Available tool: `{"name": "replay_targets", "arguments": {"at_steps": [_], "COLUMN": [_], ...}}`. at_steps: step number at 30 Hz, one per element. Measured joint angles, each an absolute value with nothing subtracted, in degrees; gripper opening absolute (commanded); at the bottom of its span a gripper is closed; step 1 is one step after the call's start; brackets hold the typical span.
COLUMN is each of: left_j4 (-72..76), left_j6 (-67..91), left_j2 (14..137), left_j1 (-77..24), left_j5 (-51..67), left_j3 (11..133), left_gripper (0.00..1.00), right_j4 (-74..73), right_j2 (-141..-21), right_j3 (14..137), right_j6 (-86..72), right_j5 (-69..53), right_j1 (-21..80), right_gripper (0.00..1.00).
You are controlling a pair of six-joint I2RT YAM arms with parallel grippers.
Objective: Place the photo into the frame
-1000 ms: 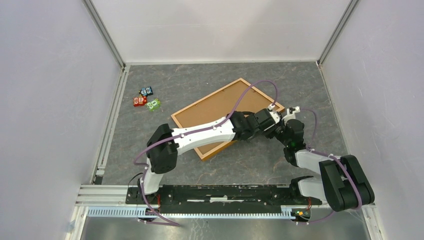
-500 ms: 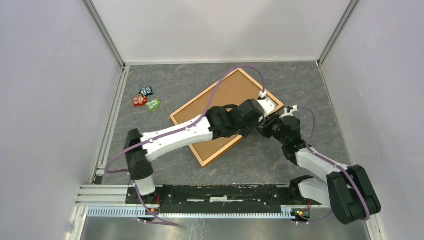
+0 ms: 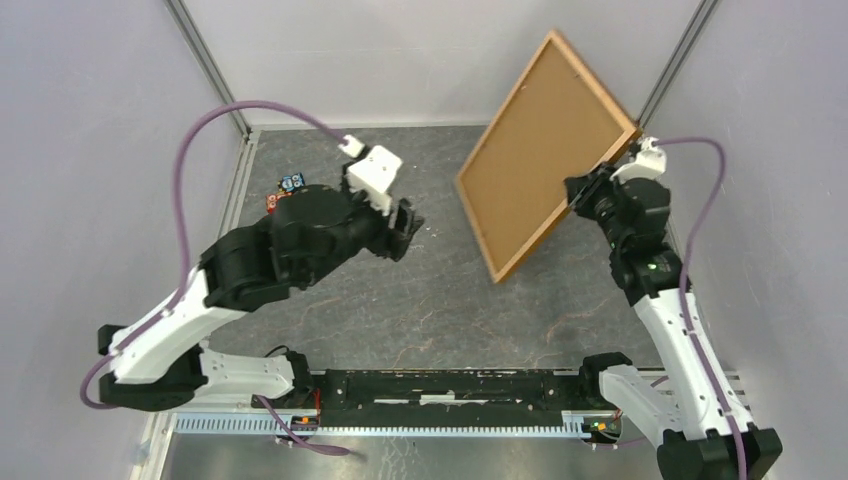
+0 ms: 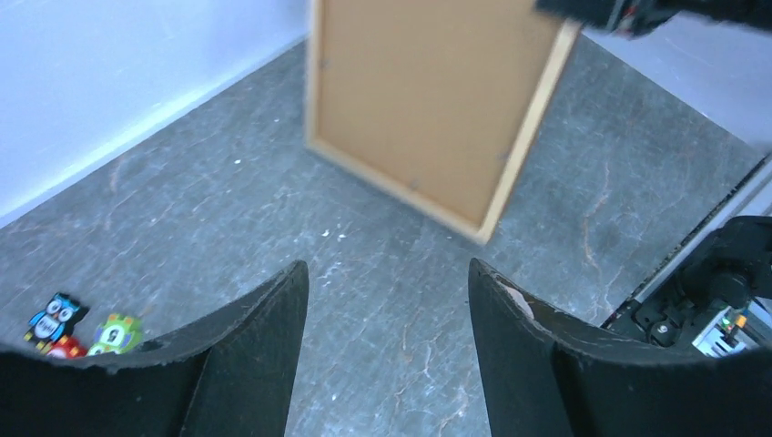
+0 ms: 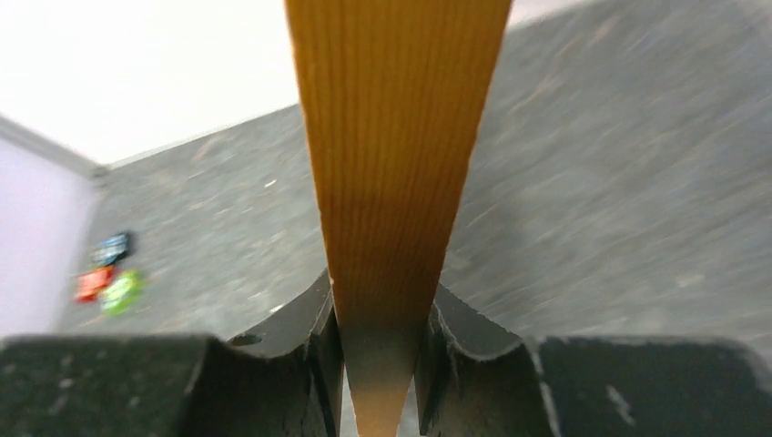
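Above the grey mottled tabletop (image 3: 430, 300) the right gripper (image 3: 592, 192) pinches the frame (image 3: 545, 150) by its edge, aloft and tilted, brown back showing, while the left gripper (image 3: 405, 228) gapes empty (no photo in view), so this looks like repositioning, and next it wants laying flat gently.

L arm bent at elbow, wrist raised high, L gripper (image 3: 404, 228) w/ jaws wide apart, nothing betw. its fingers (image 4: 255, 346). R arm bent sharply at elbow, forearm reaching up, R gripper (image 3: 588, 192) pinched on frame (image 3: 540, 150) edge, one finger each side.
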State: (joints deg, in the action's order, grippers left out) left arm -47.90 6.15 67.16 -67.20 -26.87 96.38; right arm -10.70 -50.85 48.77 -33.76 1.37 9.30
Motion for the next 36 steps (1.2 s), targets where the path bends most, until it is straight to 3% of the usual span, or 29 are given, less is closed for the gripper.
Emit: {"name": "replay_targets", "arguments": {"at_steps": [8,15,22,27,31,36], "left_j4": [-47.16,-45.47,-44.16,-43.20,-42.59,-41.69], "left_j6": [6.15,6.15,6.15,6.17,6.15,6.15], "left_j2": [55.88,53.21,51.66,50.00,48.36,46.81], "left_j1": [-67.20,-67.20,-67.20,-67.20,-67.20,-67.20], "left_j5": [-31.75,-33.01,-33.43,-34.46,-35.22,-36.12], "left_j3": [86.02,83.00,82.08,81.08,80.58,80.23], "left_gripper": [0.71,0.71,0.70,0.70,0.69,0.69], "right_j4": [-23.27,-26.68,-31.44,-36.56,-39.09,-39.05], "right_j2": [-51.24,-53.87,-58.72,-62.19,-65.23,-67.02], "right_j3": [67.96,72.60,75.35,74.98,70.37,60.62], "right_j6": [-5.04,5.54,12.58,16.80,19.20,22.26], "right_j5": [15.09,20.62,32.27,46.74,56.55,59.48], "right_j1": [7.92,9.56,22.63,37.93,50.61,58.96], "right_gripper": [0.00,0.00,0.00,0.00,0.00,0.00]}}
